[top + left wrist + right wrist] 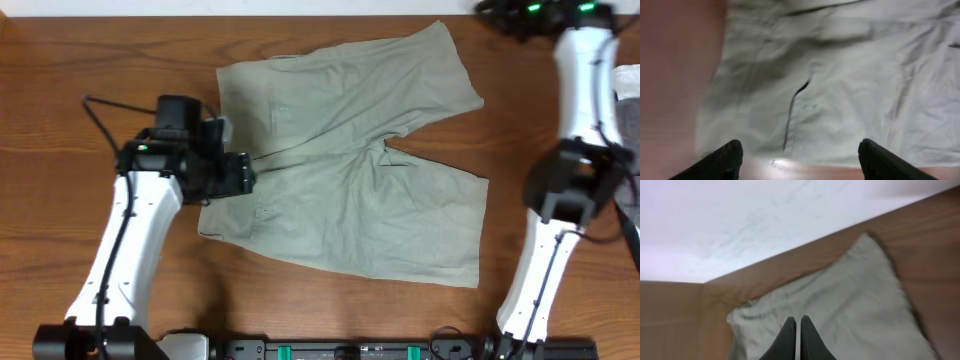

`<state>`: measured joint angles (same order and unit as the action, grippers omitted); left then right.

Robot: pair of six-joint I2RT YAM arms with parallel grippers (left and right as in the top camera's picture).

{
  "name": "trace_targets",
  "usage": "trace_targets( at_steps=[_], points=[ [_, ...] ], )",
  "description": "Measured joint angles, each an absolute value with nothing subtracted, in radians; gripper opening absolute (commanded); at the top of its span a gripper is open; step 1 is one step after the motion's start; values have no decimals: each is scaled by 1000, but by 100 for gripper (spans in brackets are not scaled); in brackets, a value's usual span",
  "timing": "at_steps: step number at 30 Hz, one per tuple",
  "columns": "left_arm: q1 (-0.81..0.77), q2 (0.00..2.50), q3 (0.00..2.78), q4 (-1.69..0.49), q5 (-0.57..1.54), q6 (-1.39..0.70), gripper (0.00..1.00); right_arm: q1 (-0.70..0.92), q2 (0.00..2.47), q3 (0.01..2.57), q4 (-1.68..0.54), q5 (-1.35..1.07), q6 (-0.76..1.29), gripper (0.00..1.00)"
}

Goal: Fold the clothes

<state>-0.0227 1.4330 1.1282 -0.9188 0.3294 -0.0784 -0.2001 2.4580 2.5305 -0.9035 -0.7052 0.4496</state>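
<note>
The clothes (350,180) are pale khaki-green shorts spread flat in the middle of the wooden table, waistband to the left and two legs to the right. My left gripper (800,156) is open just off the waistband edge, with bare wood between its fingers and the shorts (840,75) filling the view ahead. In the overhead view the left gripper (243,172) sits at the middle of the waistband. My right gripper (798,322) is shut, its fingers together above the far leg of the shorts (850,305) with nothing seen between them. The right arm (585,90) reaches to the table's far right corner.
The wooden table (60,60) ends at a white wall along the far edge (765,225). A white object (628,82) lies at the right edge, beside the right arm. A black cable (100,110) loops behind the left arm.
</note>
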Motion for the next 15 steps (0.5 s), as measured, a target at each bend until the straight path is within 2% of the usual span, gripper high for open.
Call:
trace_targets(
  at_steps=[7, 11, 15],
  points=[
    [88, 1418, 1132, -1100, 330, -86, 77, -208, 2158, 2558, -1275, -435, 325, 10],
    [134, 1419, 1085, -1090, 320, -133, 77, -193, 2030, 2577, -1485, -316, 291, 13],
    [187, 1433, 1006, -1049, 286, -214, 76, -190, 2003, 2571, -1670, -258, 268, 18]
  ],
)
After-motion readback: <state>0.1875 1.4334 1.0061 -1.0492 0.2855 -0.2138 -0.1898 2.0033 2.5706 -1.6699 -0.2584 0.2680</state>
